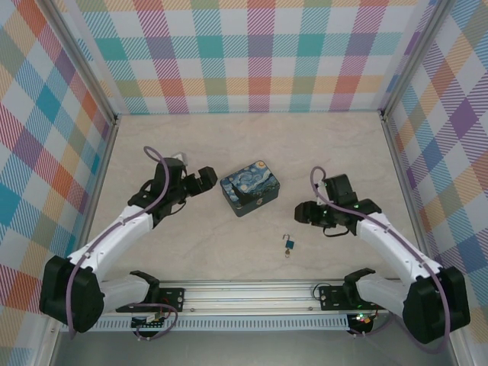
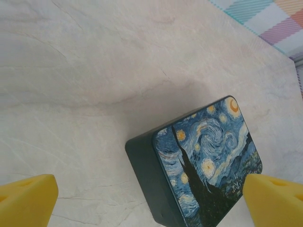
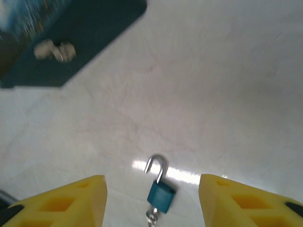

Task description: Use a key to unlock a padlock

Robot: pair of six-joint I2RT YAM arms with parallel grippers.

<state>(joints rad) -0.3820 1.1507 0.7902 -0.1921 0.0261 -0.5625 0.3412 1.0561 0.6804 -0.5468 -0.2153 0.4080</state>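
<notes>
- The tiny blue padlock [image 3: 161, 196] with a thin silver shackle is lying on the pale marbled table [image 1: 221, 248], below and clear of the right gripper's [image 1: 305, 213] parted yellow fingers [image 3: 71, 198].
- The left gripper [image 1: 208, 180] is gaping wide near the rectangular painted tin [image 1: 250, 187].

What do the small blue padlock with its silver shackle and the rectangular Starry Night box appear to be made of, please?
The small blue padlock: likely metal body, matte blue coating; silver shackle bare polished metal, it glints; rectangular Starry Night box: probably printed tin: smooth rounded corners.
</notes>
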